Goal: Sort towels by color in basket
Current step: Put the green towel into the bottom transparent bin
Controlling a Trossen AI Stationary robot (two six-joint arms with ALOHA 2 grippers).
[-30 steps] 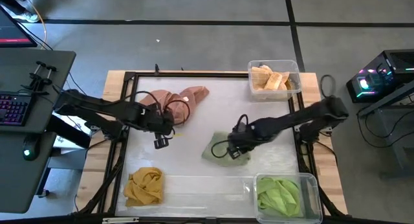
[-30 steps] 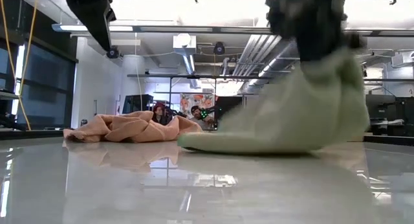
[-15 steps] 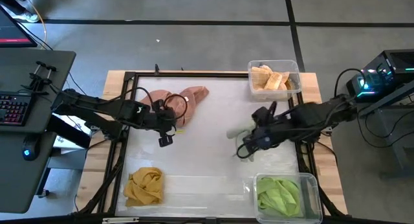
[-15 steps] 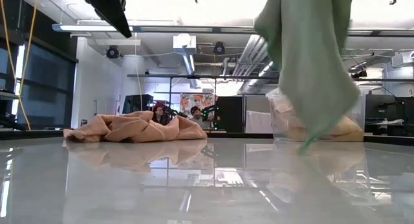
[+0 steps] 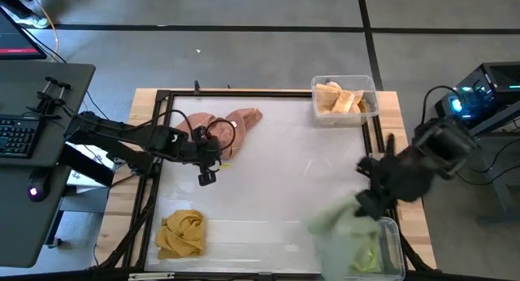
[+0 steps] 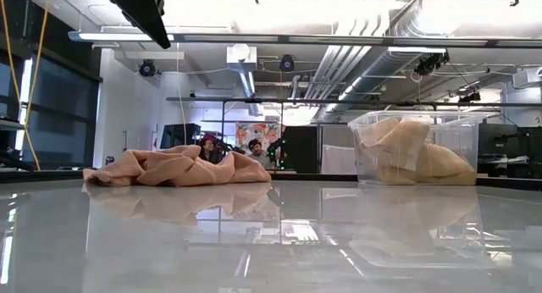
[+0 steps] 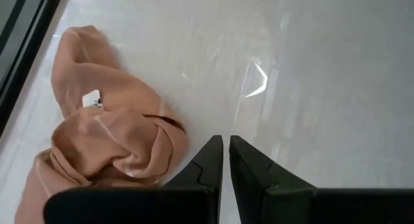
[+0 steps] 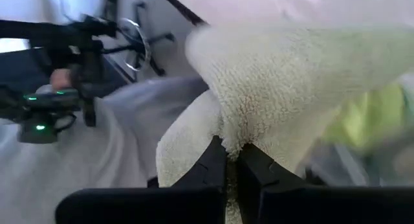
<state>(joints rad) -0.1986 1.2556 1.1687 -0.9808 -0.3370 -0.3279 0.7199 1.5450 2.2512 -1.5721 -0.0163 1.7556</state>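
Pinching light green towel (image 8: 272, 81) in my right hand (image 8: 231, 160) above front-right corner bin (image 5: 388, 248) (green inside); left hand (image 7: 224, 160) pressed closed, empty, beside salmon towel (image 7: 110, 146).

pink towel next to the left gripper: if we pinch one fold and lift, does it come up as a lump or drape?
Likely drapes. The pink towel lies crumpled in loose soft folds, nothing stiff. The green towel pinched by the right gripper sags around the fingers, so expect the same. Probably light, and the glossy table may let it slide if pushed. Left gripper is shut and empty beside it.
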